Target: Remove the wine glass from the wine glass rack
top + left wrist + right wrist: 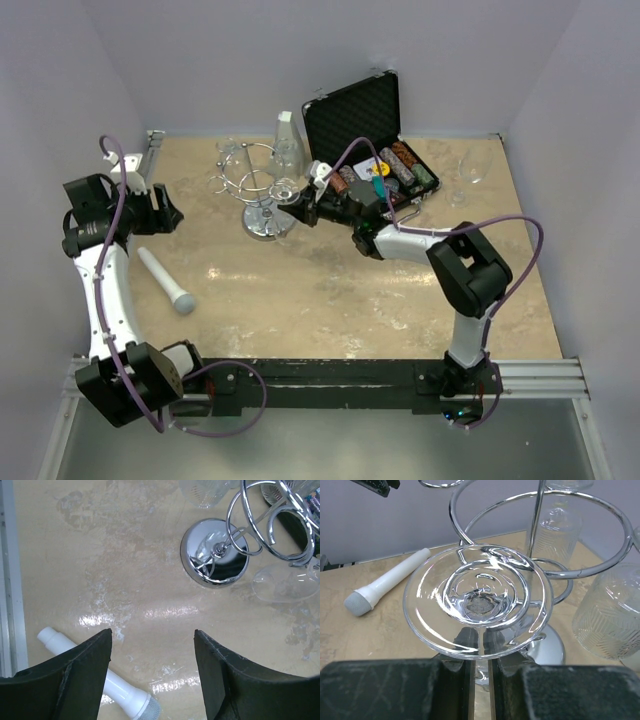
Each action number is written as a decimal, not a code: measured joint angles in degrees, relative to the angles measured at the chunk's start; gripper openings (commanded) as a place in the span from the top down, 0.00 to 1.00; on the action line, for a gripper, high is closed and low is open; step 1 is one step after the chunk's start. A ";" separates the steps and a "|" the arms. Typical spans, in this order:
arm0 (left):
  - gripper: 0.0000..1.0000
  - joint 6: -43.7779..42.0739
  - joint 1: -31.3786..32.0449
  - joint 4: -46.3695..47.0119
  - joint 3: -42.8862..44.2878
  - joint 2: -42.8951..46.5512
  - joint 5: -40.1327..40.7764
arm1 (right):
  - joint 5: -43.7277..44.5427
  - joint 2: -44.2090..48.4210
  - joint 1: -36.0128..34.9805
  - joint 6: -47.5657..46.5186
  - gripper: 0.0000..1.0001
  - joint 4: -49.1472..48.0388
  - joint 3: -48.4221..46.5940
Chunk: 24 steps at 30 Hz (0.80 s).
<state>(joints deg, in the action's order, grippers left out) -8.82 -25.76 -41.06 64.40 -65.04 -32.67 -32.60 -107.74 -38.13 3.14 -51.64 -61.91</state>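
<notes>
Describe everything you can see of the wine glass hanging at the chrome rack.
The wine glass is clear, smooth glass and hangs upside down: its round, flat foot faces up and its bowl points down. The right end effector is closed on the thin stem just under the foot. The glass sits at the outer edge of the wine glass rack, close to one of its curved wire loops. The pictures do not show whether the foot rests on that loop.
</notes>
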 measured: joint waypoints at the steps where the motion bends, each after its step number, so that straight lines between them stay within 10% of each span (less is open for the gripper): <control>1: 0.29 0.02 0.00 0.63 -0.04 0.42 -0.24 | 0.00 0.90 -0.02 -0.31 1.00 1.18 0.00; 24: 0.29 -6.36 -0.04 5.40 -2.58 11.06 -7.72 | 0.02 15.13 -0.61 -6.71 1.00 24.57 1.20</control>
<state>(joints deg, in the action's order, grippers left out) -15.18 -25.80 -35.66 61.82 -53.98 -40.38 -32.58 -92.62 -38.74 -3.57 -27.07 -60.71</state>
